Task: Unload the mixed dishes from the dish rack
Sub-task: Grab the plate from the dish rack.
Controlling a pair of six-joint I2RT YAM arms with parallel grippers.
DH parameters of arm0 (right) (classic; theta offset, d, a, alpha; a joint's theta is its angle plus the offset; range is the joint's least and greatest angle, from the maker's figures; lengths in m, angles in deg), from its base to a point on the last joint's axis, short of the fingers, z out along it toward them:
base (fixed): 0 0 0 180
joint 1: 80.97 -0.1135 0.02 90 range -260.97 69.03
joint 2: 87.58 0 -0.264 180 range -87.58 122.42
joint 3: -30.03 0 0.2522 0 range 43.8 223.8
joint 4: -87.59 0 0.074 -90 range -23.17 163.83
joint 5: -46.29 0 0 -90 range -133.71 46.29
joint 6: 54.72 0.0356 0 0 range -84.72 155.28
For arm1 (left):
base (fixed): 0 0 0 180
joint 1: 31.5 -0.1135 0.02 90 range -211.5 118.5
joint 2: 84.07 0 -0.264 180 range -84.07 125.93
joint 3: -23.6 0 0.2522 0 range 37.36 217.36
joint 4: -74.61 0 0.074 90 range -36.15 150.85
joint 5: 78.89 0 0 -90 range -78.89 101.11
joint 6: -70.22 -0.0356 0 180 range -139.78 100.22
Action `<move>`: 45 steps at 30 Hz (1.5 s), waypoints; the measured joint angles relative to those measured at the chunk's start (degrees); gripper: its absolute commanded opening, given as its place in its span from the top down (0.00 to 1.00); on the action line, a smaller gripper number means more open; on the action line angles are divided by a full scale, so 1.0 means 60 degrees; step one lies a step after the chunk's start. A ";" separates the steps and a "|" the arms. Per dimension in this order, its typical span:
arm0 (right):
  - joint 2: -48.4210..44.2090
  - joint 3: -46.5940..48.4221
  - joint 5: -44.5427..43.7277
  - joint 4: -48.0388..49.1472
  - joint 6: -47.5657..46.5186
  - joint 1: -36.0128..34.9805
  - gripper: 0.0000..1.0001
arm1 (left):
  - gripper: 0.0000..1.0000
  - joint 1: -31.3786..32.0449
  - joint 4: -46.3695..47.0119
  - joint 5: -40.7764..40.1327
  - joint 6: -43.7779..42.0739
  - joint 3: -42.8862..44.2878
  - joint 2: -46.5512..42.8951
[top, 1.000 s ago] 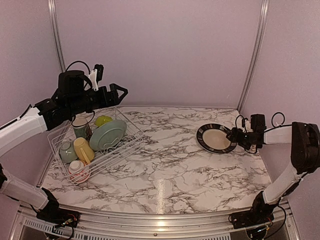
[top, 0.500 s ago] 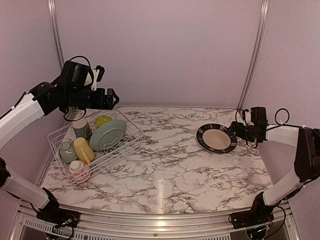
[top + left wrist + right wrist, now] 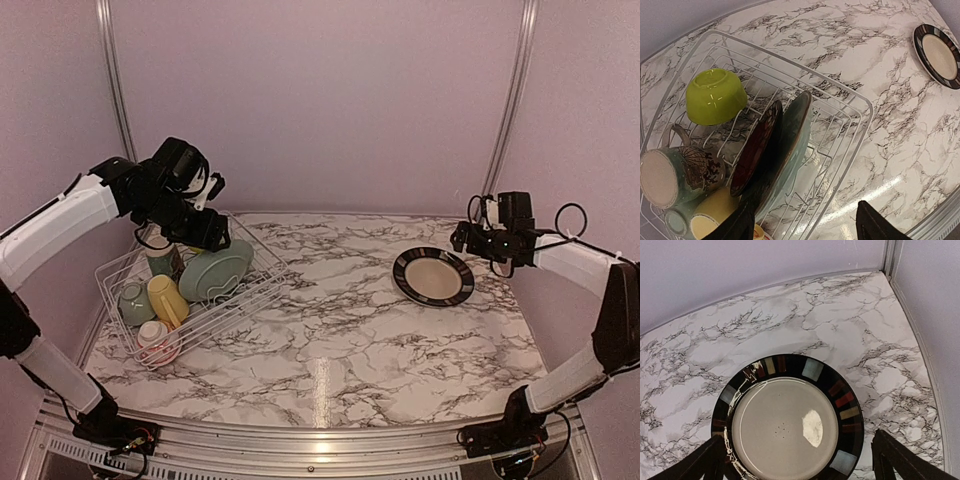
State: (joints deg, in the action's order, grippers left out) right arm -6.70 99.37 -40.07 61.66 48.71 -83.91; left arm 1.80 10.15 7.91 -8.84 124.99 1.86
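**Close quarters at the rack as two plates lean together**

A green plate (image 3: pixel 799 125) and a dark red plate (image 3: pixel 757 150) stand on edge, pressed face to face, in the rack (image 3: pixel 840 132) at the left of the worktop (image 3: pixel 340 340). A lime bowl (image 3: pixel 715 95) sits upturned beside them, and a patterned mug (image 3: pixel 680 175) stands upside down nearby. The left jaws hang just above the pair, spread wide and holding nothing.

The risk is the tight fit. Jaws closing on one rim could take both plates, or nip only an edge so the plate swings into the bowl. A slanted pull could snag the prongs and drag the wire rack along (nothing visible pins it down).

Well apart on the right, a black-rimmed plate (image 3: pixel 433 276) lies flat on the worktop. The right jaws are wide open and empty above it, and a low sweep there could shove it.
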 measured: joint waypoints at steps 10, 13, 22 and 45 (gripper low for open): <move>-0.0568 0.0969 0.0084 -0.0696 -0.0200 0.0000 0.01 | 0.35 -0.0015 -0.0426 -0.0120 -0.0484 0.0433 0.0801; -0.0543 0.0882 0.0379 -0.0743 -0.0186 0.0000 0.01 | 0.39 -0.0055 -0.0433 -0.0412 -0.0543 0.0550 0.1042; -0.0517 0.0874 0.0590 -0.0885 -0.0186 0.0000 0.02 | 0.67 -0.0109 -0.0437 -0.0310 -0.0783 0.0565 0.1483; -0.0517 0.0874 0.0572 -0.1100 -0.0248 0.0000 0.02 | 0.68 -0.1184 -0.0375 0.1851 -0.1665 0.0685 0.2044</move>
State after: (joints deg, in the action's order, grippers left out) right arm -9.80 104.61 -36.64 55.06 47.23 -83.91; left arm -5.30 7.90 19.01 -18.83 129.10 14.12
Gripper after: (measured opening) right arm 0.979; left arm 0.318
